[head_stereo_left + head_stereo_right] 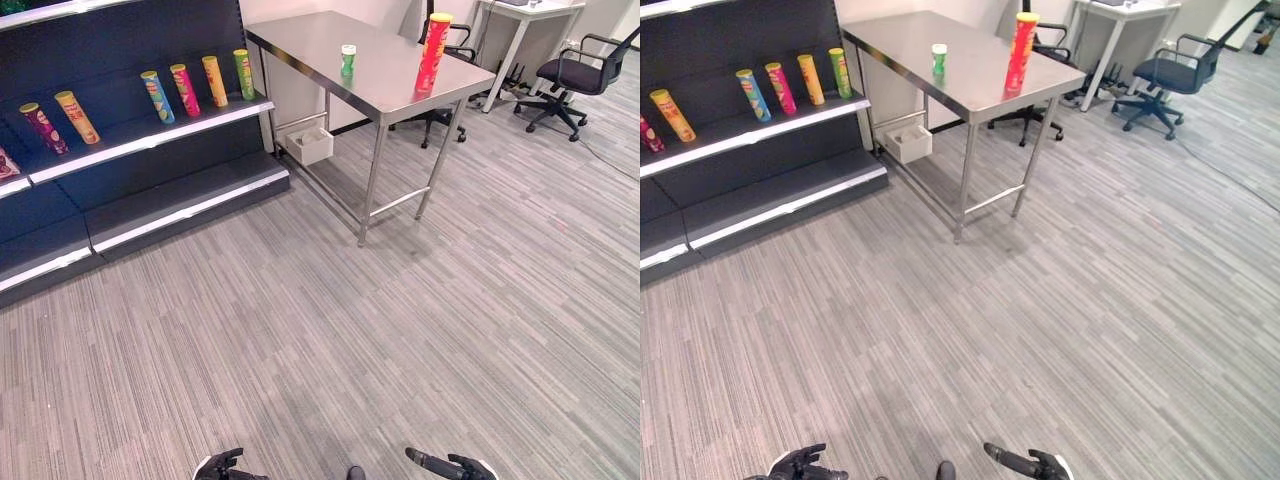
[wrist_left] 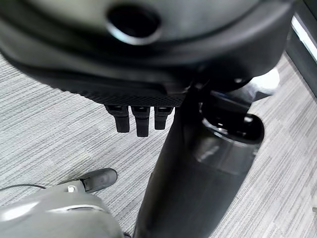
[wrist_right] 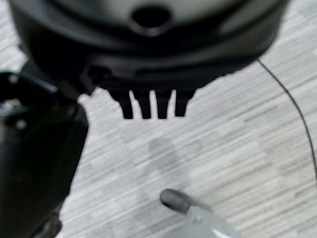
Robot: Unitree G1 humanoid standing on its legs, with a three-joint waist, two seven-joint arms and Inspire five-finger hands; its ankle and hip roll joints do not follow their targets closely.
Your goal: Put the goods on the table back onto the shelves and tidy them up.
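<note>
Here, left eye view. Steel bench, far ahead and to the right of the dark shelves. On the bench: one tall red can with a yellow lid near the far right edge; one short green can with a white lid towards the middle, well apart from the red one. On the upper shelf board, standing and leaning back in a row: purple can, orange can, blue can, pink can, yellow-orange can, green can. White box on the floor under the bench. Office chair beyond. Left hand and right hand low at the bottom edge, over bare floor, far from the goods.

Right eye view. Same stock, same order; nothing further to list.

Left wrist view. Left hand: fingers hang relaxed, nothing held, striped floor behind.

Right wrist view. Right hand: fingers straight and spread, nothing held.

Step in hand, by judgement: the approach. Neither bench item is lifted yet. The next move calls for walking up to the bench until a can is in reach, probably the red one at the near corner, then closing a hand round it.

Print: the cans carry coloured labels, too small to read.
</note>
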